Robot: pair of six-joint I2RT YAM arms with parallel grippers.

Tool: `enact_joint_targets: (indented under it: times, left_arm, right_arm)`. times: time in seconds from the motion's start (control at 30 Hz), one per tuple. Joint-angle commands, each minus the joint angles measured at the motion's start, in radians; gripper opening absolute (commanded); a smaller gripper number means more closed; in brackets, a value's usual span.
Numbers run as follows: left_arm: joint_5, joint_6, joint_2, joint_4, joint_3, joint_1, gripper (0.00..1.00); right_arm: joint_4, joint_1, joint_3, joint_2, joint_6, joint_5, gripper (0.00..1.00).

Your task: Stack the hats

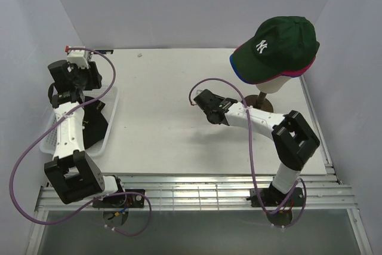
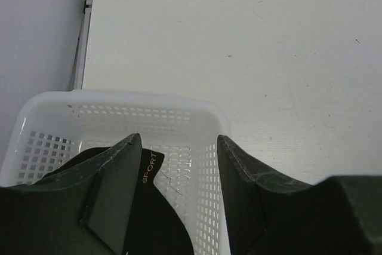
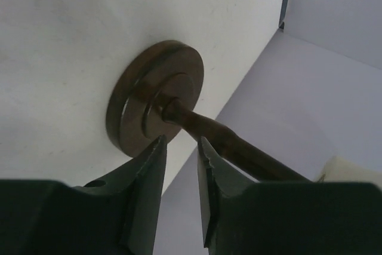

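White tabletop (image 2: pixel 268 58) lies beyond the left gripper (image 2: pixel 177 141), spread wide above the black cap (image 2: pixel 161 219). Soft, light fabric, I reckon; pinch its stiffer brim.

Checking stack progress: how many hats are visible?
4. The green cap tops the mannequin head, with pink cap and blue cap edges showing beneath it; the black cap lies in the white basket. Others could be hidden underneath.
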Motion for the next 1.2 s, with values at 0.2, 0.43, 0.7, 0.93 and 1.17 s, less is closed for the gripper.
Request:
enact_joint_targets:
  times: [0.2,0.43,0.7,0.93,1.17]
  left_arm:
    - [0.064,-0.017,-0.015,0.095,-0.058,0.005,0.64]
    - [0.091,-0.032,0.026,0.115,-0.061,0.003,0.64]
    - [0.105,-0.035,0.038,0.118,-0.047,0.005,0.63]
    - [0.111,-0.045,0.035,0.124,-0.043,0.005,0.63]
    - [0.127,-0.06,0.032,0.126,-0.043,0.005,0.63]
  right_arm:
    - [0.513,-0.188,-0.055,0.138,-0.33,0.188,0.29]
    - [0.564,-0.253,-0.104,0.163,-0.367,0.151,0.3]
    - [0.575,-0.269,-0.195,0.103,-0.367,0.163,0.3]
    - [0.622,-0.289,-0.262,-0.008,-0.365,0.198,0.3]
    - [0.912,-0.213,-0.261,-0.055,-0.639,0.198,0.31]
